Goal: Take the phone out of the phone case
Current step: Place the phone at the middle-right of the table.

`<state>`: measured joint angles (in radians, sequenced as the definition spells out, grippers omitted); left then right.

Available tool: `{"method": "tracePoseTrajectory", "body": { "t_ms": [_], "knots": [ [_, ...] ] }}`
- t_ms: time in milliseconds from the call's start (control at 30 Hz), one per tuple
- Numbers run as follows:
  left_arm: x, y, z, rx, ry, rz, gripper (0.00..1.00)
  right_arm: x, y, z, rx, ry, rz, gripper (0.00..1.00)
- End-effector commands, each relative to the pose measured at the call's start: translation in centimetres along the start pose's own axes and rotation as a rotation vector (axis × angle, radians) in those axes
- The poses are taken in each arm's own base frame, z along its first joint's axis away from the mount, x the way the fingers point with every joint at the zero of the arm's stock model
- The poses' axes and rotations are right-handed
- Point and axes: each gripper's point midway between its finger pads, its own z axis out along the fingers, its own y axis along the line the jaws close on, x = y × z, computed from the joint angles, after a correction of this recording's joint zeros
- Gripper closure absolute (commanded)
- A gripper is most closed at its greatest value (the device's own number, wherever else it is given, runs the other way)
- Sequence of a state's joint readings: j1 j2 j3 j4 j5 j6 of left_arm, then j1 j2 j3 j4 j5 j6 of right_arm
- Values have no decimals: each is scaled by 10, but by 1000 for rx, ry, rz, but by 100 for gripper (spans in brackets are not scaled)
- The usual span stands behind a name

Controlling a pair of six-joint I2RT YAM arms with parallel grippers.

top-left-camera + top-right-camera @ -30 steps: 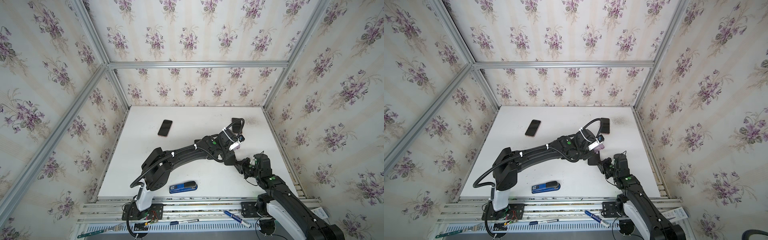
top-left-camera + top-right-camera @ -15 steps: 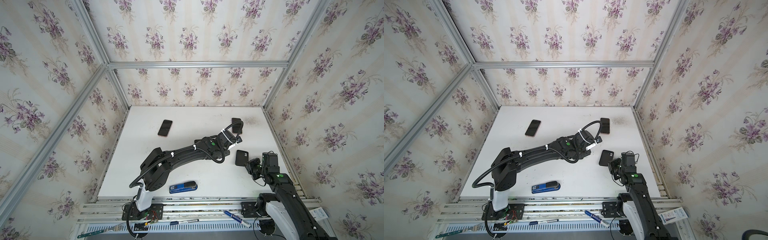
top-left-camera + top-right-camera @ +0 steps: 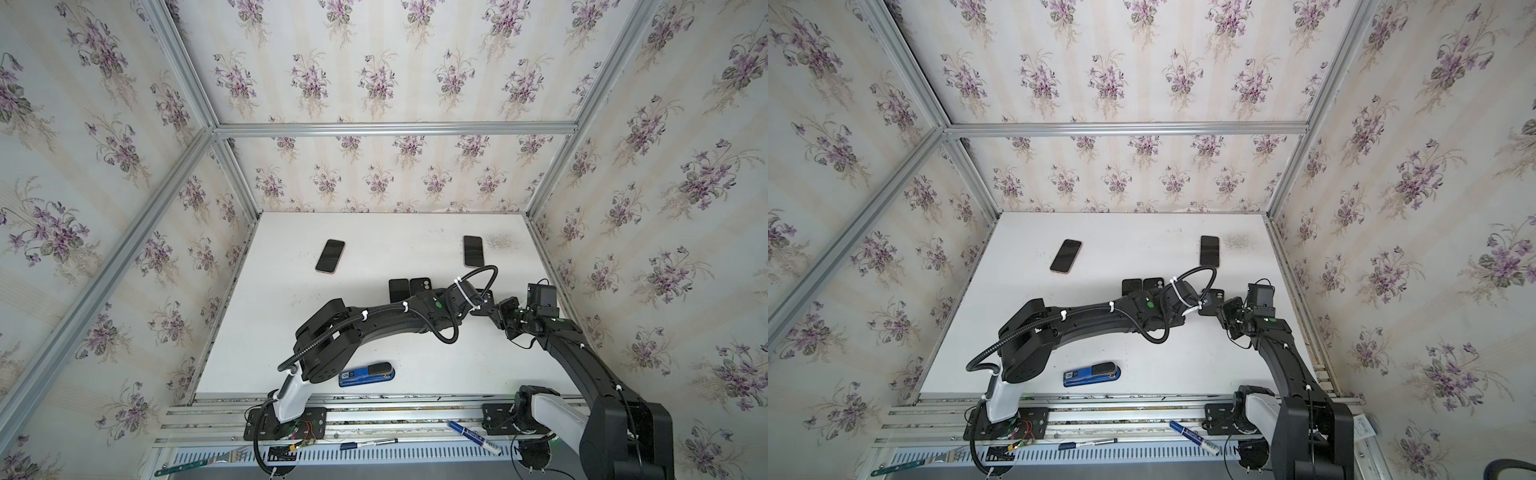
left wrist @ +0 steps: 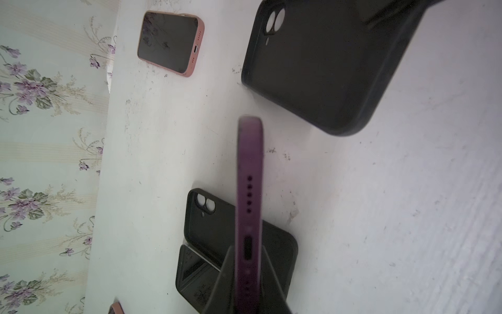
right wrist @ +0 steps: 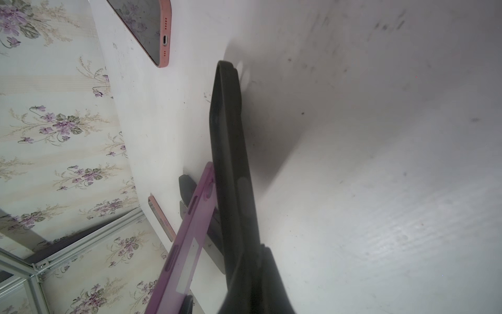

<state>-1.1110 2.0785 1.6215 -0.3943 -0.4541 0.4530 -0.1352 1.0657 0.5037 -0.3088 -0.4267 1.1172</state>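
Robot lab test booth, judging by floral wallpaper panels (image 3: 374,75) in aluminium framing (image 3: 395,129), white desk (image 3: 374,249) mid-frame, two black arms (image 3: 374,322) bolted to slotted rail (image 3: 415,409) along the lower edge.

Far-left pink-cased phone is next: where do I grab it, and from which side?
Likely pinch the pink-cased phone across its two long edges, descending from straight above: it lies flat, screen up, on the table, so only its narrow width offers opposing faces.

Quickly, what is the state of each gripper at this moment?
Left gripper: closed, holding the purple phone.
Right gripper: closed, holding the black phone case.
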Motion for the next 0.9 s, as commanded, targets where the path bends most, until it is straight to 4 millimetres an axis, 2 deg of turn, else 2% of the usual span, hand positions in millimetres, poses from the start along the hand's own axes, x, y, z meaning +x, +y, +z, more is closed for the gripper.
{"method": "tracePoseTrajectory", "body": {
  "t_ms": [0, 267, 633, 667, 833, 867],
  "knots": [
    [0, 1, 6, -32, 2, 10, 91, -4, 13, 0, -46, 1, -44, 100],
    [6, -18, 20, -21, 33, 26, 84, -3, 2, 7, -14, 30, -56, 100],
    [12, -33, 36, -5, 63, -7, 79, -8, 3, 15, 21, 54, -114, 100],
    [14, -34, 37, -6, 69, -9, 75, -9, 2, 15, 33, 56, -117, 100],
    [16, -31, 34, -15, 70, -46, 39, -15, -7, 14, 81, 43, -132, 100],
    [15, -30, 34, -20, 70, -52, 37, -16, -7, 15, 82, 41, -134, 100]
  ]
}}
